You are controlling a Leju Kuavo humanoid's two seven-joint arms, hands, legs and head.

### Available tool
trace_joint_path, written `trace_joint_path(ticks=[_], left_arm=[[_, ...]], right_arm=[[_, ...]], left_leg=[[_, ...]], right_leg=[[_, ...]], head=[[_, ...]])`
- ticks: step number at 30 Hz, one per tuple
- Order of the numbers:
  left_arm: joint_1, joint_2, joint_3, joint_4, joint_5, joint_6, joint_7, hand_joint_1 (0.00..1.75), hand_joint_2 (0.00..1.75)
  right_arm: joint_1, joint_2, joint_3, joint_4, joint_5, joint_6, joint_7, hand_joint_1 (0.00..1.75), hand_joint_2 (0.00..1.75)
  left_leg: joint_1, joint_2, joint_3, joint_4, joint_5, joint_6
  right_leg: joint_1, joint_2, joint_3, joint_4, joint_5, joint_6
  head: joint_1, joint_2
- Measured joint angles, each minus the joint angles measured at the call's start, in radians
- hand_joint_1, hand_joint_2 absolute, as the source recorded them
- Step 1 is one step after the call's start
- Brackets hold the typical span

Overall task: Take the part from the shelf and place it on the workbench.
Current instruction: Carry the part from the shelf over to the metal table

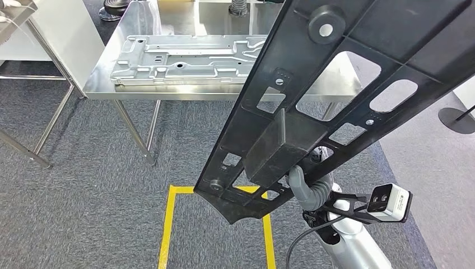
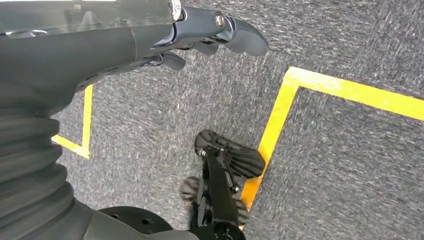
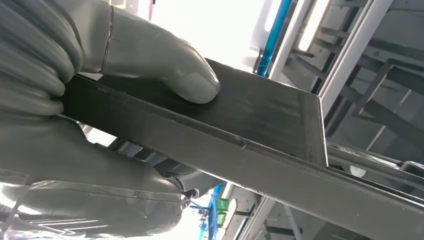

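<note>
Carpet [image 1: 84, 190] is stretching grey across the floor, with a yellow tape square [image 1: 168, 224] showing at the bottom centre of the head view. Filling the right half of that view, the long black part [image 1: 336, 73] is running diagonally from the lower middle up to the top right corner, and the right hand [image 3: 100, 100] is gripping its boxy lower end, thumb pressing flat on it. Beyond, in the upper left, the steel workbench [image 1: 224, 92] is carrying a grey metal panel [image 1: 185, 59]. Hanging over the carpet, the left hand [image 2: 200, 35] is holding nothing, fingers loosely curved.
</note>
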Motion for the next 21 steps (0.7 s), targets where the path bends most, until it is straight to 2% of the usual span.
trace_joint_path(ticks=[1, 2, 3, 5, 7, 8, 9, 10, 12, 13, 14, 15, 17, 18, 19, 21], left_arm=[[0.001, 0.000, 0.000, 0.000, 0.000, 0.001, 0.000, 0.00, 1.75], [0.001, -0.002, 0.000, 0.000, 0.000, 0.001, 0.000, 0.00, 1.75], [0.000, -0.003, 0.000, 0.000, 0.000, 0.001, -0.001, 0.00, 1.75], [-0.002, -0.005, 0.000, 0.000, 0.000, 0.001, -0.001, 0.00, 1.75], [-0.003, -0.004, 0.000, 0.000, 0.000, 0.001, -0.001, 0.00, 1.75], [-0.003, -0.004, 0.000, 0.000, 0.000, 0.002, -0.001, 0.00, 1.75], [-0.004, -0.004, 0.000, 0.000, 0.000, 0.002, -0.001, 0.00, 1.75], [-0.005, -0.003, 0.000, 0.000, -0.001, 0.002, -0.001, 0.00, 1.75], [-0.005, -0.002, 0.000, 0.000, -0.002, 0.002, -0.001, 0.00, 1.75], [-0.004, -0.001, 0.000, 0.000, -0.002, 0.002, -0.001, 0.00, 1.75], [-0.002, -0.001, 0.000, 0.000, -0.002, 0.002, -0.001, 0.00, 1.75], [0.000, 0.000, 0.000, 0.000, -0.003, 0.002, -0.001, 0.00, 1.75], [0.004, 0.001, 0.000, 0.000, -0.004, 0.001, -0.001, 0.00, 1.75], [0.005, 0.002, 0.000, 0.001, -0.004, 0.001, -0.001, 0.00, 1.75], [0.004, 0.003, 0.000, 0.001, -0.005, 0.001, -0.002, 0.00, 1.75], [0.000, 0.004, 0.000, 0.001, -0.006, 0.001, -0.002, 0.00, 1.75]], right_arm=[[0.000, 0.000, 0.000, 0.000, 0.000, 0.000, 0.000, 1.75, 1.75], [-0.001, -0.001, -0.001, 0.000, 0.000, 0.000, 0.000, 1.75, 1.75], [-0.001, -0.001, -0.002, 0.000, 0.000, 0.000, 0.000, 1.75, 1.75], [-0.002, -0.002, -0.002, -0.001, -0.001, 0.001, 0.000, 1.75, 1.75], [-0.001, -0.004, -0.003, -0.002, -0.005, 0.005, -0.001, 1.75, 1.75], [-0.001, -0.004, -0.005, -0.002, -0.010, 0.010, -0.001, 1.75, 1.75], [-0.001, -0.004, -0.006, -0.002, -0.017, 0.015, -0.002, 1.75, 1.75], [0.000, -0.004, -0.008, -0.002, -0.025, 0.020, -0.003, 1.75, 1.75], [0.004, -0.004, -0.010, -0.001, -0.035, 0.030, -0.004, 1.75, 1.75], [0.008, -0.004, -0.011, -0.001, -0.039, 0.033, -0.005, 1.75, 1.75], [0.011, -0.004, -0.013, 0.000, -0.041, 0.035, -0.006, 1.75, 1.75], [0.013, -0.004, -0.015, 0.000, -0.042, 0.035, -0.008, 1.75, 1.75], [0.015, -0.004, -0.019, 0.000, -0.044, 0.036, -0.011, 1.75, 1.75], [0.015, -0.004, -0.021, 0.000, -0.043, 0.035, -0.013, 1.75, 1.75], [0.016, -0.004, -0.022, -0.001, -0.040, 0.033, -0.012, 1.75, 1.75], [0.018, -0.004, -0.025, -0.002, -0.027, 0.028, -0.009, 1.75, 1.75]], left_leg=[[-0.001, 0.000, 0.008, -0.001, -0.007, -0.002], [-0.003, 0.000, 0.016, -0.001, -0.013, -0.005], [-0.003, 0.000, 0.020, -0.002, -0.018, -0.009], [-0.003, 0.001, 0.027, -0.002, -0.021, -0.021], [-0.004, 0.002, 0.033, 0.009, -0.022, -0.033], [-0.003, 0.002, 0.028, 0.032, -0.030, -0.038], [-0.002, 0.002, 0.010, 0.071, -0.047, -0.042], [0.001, 0.002, -0.021, 0.129, -0.074, -0.047], [0.006, 0.002, -0.102, 0.254, -0.126, -0.056], [0.008, 0.002, -0.132, 0.287, -0.133, -0.058], [0.010, 0.002, -0.143, 0.282, -0.116, -0.059], [0.011, 0.002, -0.136, 0.239, -0.080, -0.059], [0.013, -0.004, -0.093, 0.099, 0.012, -0.056], [0.010, -0.006, -0.077, 0.048, 0.033, -0.053], [0.007, -0.009, -0.068, 0.019, 0.044, -0.046], [0.003, -0.008, -0.063, 0.011, 0.039, -0.030]], right_leg=[[0.003, -0.001, 0.027, -0.078, 0.051, -0.008], [0.007, -0.003, 0.052, -0.145, 0.081, -0.016], [0.011, -0.005, 0.071, -0.195, 0.095, -0.022], [0.016, -0.007, 0.083, -0.228, 0.090, -0.032], [0.012, -0.005, 0.098, -0.240, 0.101, -0.041], [0.009, -0.004, 0.108, -0.244, 0.102, -0.045], [0.006, -0.004, 0.118, -0.246, 0.100, -0.048], [0.005, -0.003, 0.124, -0.247, 0.096, -0.050], [0.005, 0.001, 0.132, -0.247, 0.086, -0.052], [0.005, 0.005, 0.137, -0.246, 0.080, -0.052], [0.004, 0.011, 0.144, -0.246, 0.074, -0.050], [0.003, 0.017, 0.154, -0.246, 0.068, -0.047], [0.001, 0.027, 0.174, -0.245, 0.054, -0.041], [0.001, 0.030, 0.179, -0.245, 0.048, -0.037], [0.001, 0.033, 0.182, -0.246, 0.043, -0.032], [0.001, 0.036, 0.182, -0.239, 0.042, -0.018]], head=[[0.000, 0.000], [-0.001, 0.000], [-0.002, 0.000], [-0.003, 0.000], [-0.003, 0.000], [-0.005, 0.000], [-0.006, 0.000], [-0.007, 0.000], [-0.009, 0.000], [-0.009, 0.000], [-0.009, 0.000], [-0.009, 0.000], [-0.008, 0.000], [-0.008, 0.000], [-0.008, 0.000], [-0.008, 0.000]])
